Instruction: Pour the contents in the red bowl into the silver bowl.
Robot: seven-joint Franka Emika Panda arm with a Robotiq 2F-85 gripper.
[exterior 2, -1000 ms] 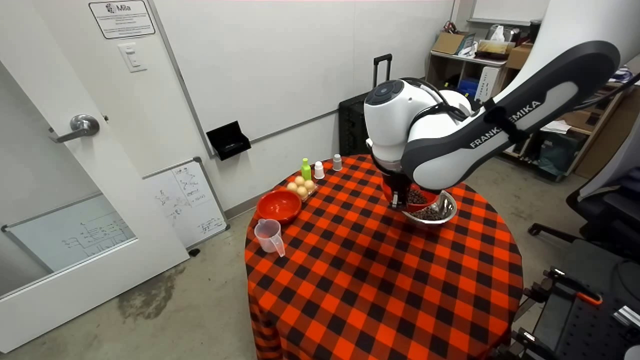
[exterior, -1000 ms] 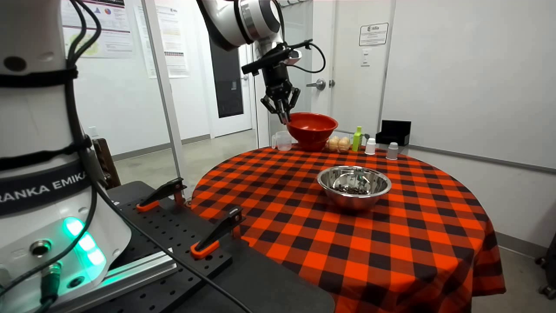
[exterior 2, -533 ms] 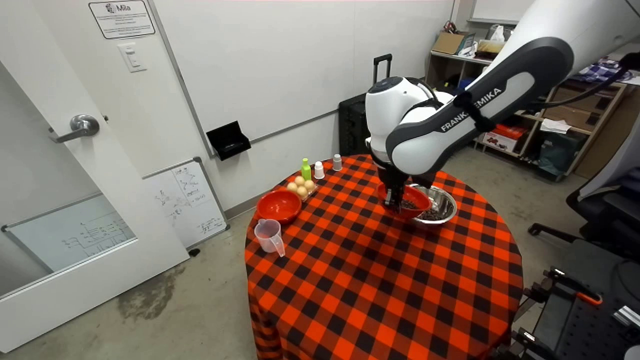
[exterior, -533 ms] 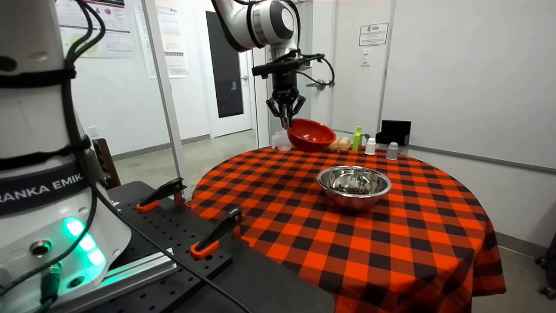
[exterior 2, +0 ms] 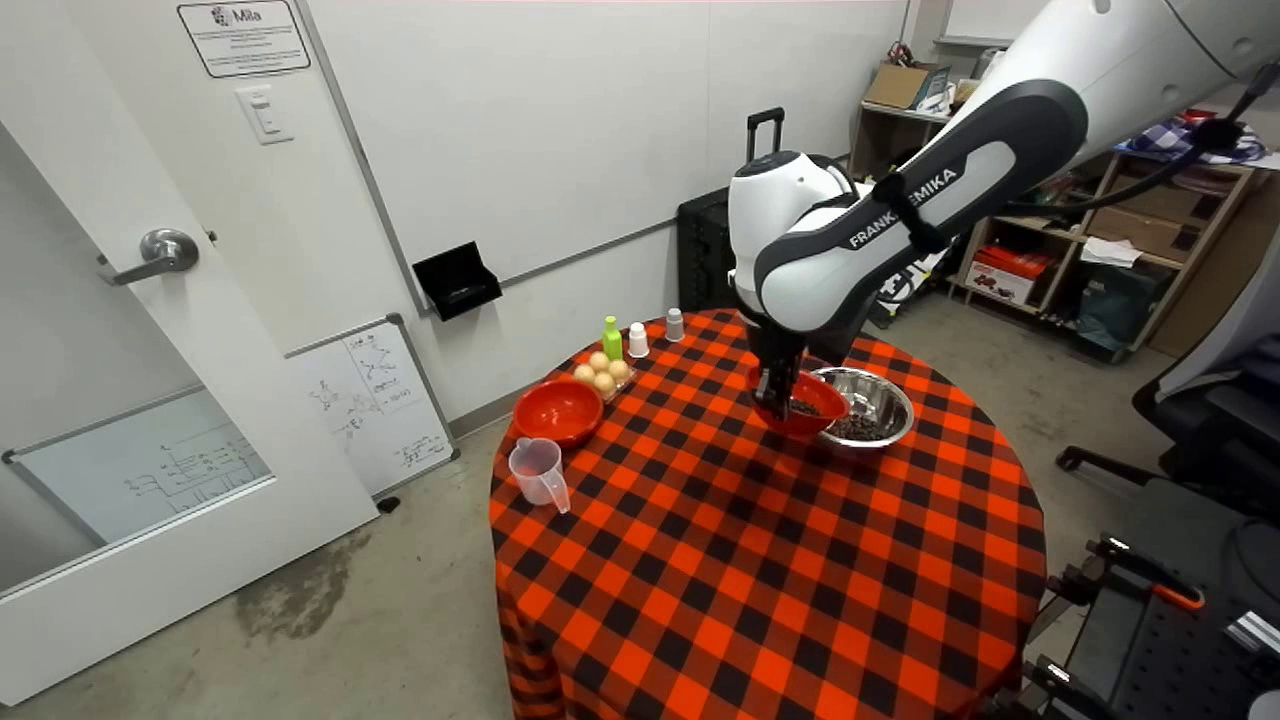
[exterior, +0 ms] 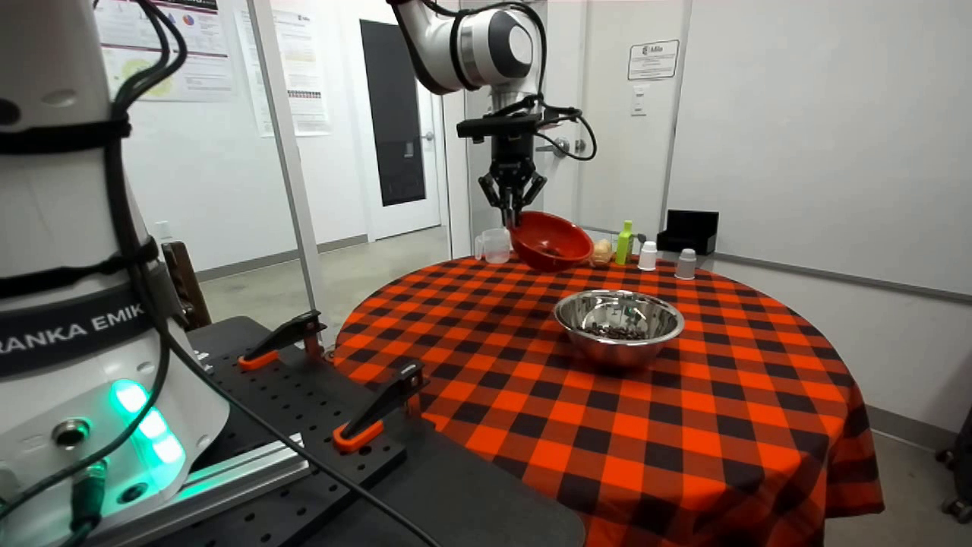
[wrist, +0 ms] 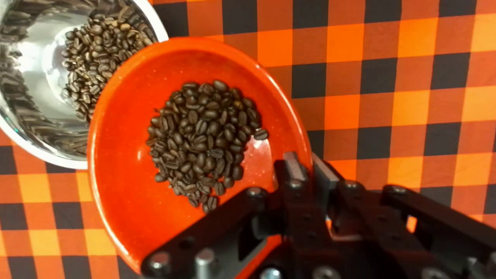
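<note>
My gripper is shut on the rim of the red bowl, one finger inside and one outside. Dark coffee beans are heaped in that bowl. In an exterior view the held red bowl hangs raised and tilted, its right side lower, below the gripper. The silver bowl stands upright on the table with beans inside it. From the wrist, the red bowl overlaps and hides part of the silver bowl. The arm partly covers the red bowl in an exterior view.
A second red bowl sits at the table's edge beside a clear measuring cup. Several eggs, a green bottle, a white cup and a grey cup line the same side. Checked cloth covers the table.
The gripper has carried the red bowl lower and to the right in an exterior view. The arm's wrist has straightened, and the bowl leans more, so its inside shows. The silver bowl has stayed put.
</note>
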